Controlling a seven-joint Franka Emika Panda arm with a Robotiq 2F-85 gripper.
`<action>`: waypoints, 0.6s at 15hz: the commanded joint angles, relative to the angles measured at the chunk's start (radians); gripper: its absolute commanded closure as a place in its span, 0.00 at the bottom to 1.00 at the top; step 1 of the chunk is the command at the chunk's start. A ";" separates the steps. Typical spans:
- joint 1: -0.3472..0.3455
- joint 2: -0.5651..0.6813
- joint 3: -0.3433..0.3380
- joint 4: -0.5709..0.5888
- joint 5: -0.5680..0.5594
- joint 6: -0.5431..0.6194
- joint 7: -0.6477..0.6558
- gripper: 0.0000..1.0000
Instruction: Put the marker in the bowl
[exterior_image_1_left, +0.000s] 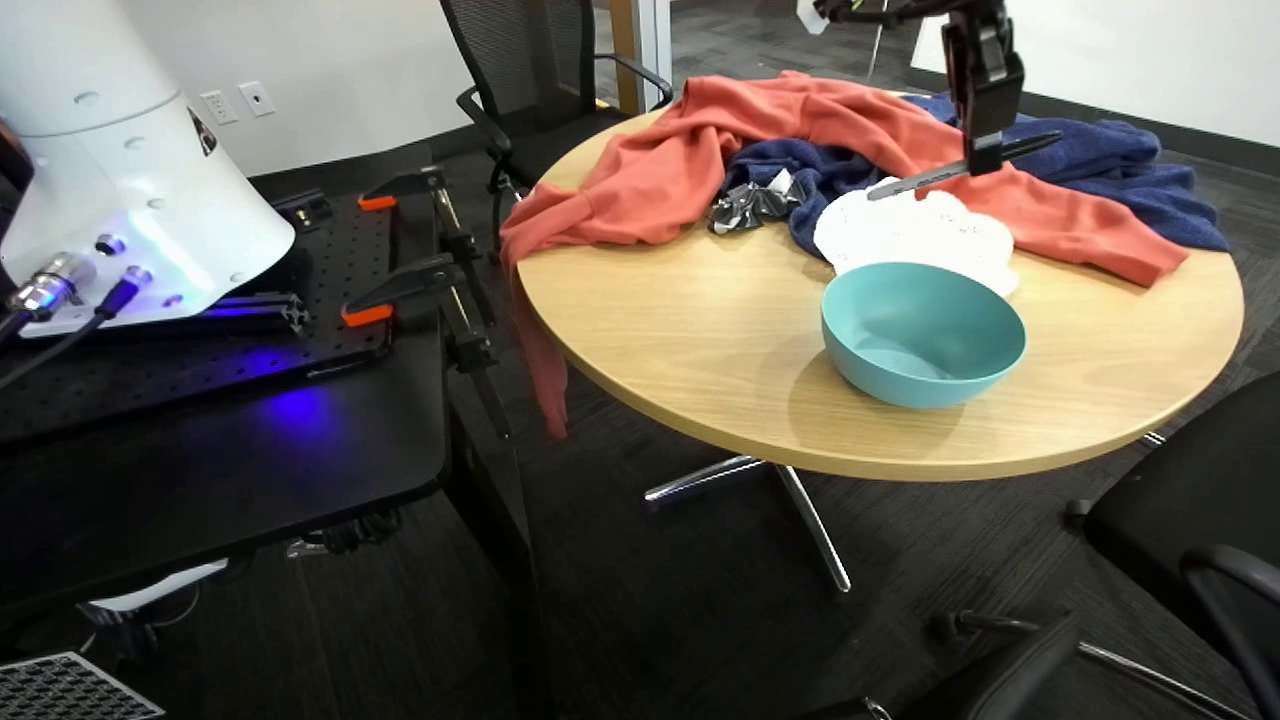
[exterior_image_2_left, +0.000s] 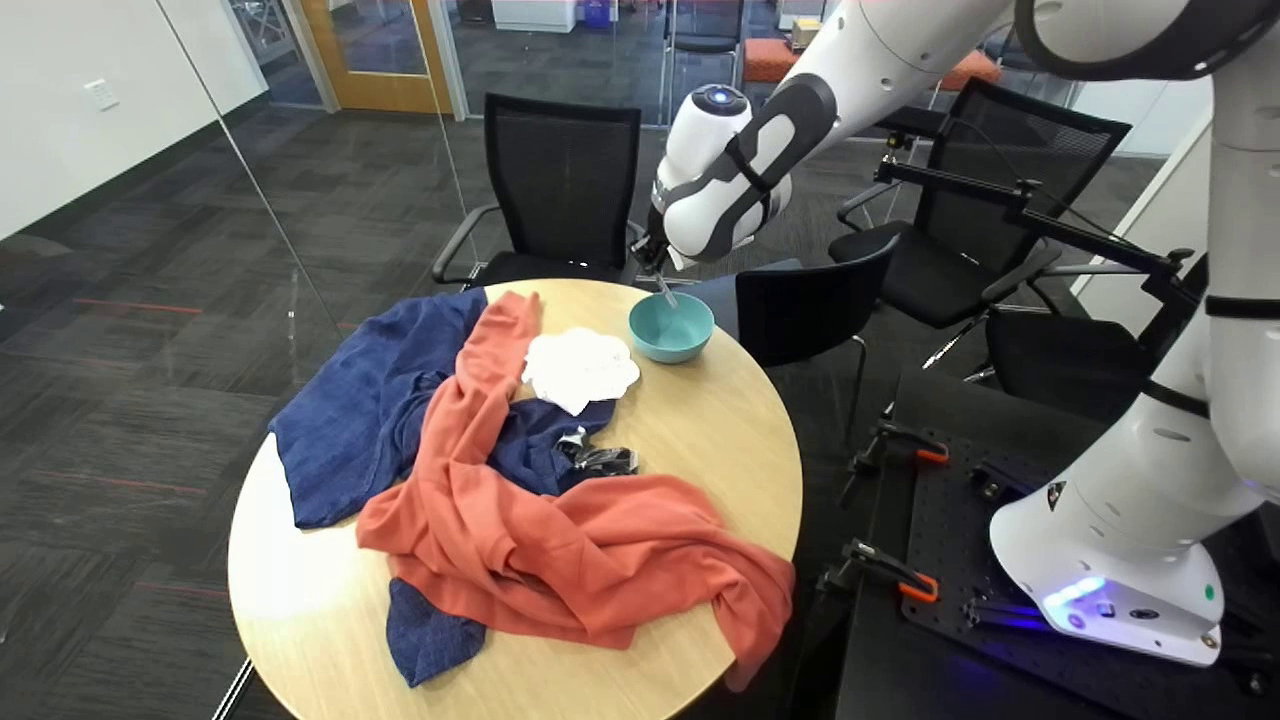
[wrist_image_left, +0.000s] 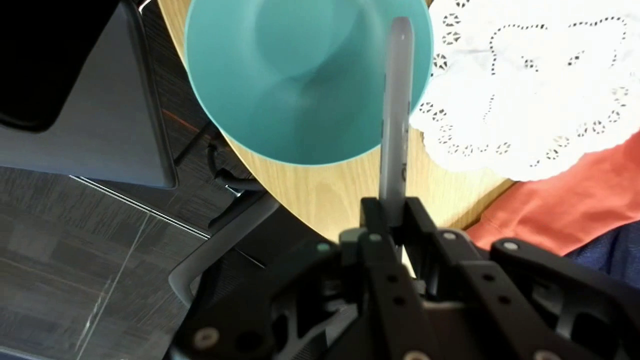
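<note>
- Currently clamps a black-and-grey marker (wrist_image_left: 397, 110) in the gripper (wrist_image_left: 393, 212).
- Holds it tilted above a teal bowl (exterior_image_1_left: 900, 385), with one end over the bowl.
- Shows a white lacy doily (wrist_image_left: 540, 115) just beside the bowl.
- Includes coral cloth (exterior_image_2_left: 570, 550) and navy cloth (exterior_image_2_left: 355, 430) apart from the bowl.

The round tabletop (exterior_image_1_left: 640, 310) is partly covered by a red cloth (exterior_image_2_left: 560, 550) and a dark-blue cloth (exterior_image_2_left: 355, 420), spread in folds. Near its edge a teal bowl (exterior_image_1_left: 922, 335) is placed; just beside it, a white cloth (exterior_image_2_left: 580, 367) is laid.
</note>
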 joint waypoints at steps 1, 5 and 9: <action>0.000 0.099 -0.012 0.127 0.032 -0.058 0.044 0.96; -0.004 0.181 -0.012 0.205 0.046 -0.109 0.067 0.96; -0.005 0.244 -0.015 0.256 0.059 -0.157 0.089 0.96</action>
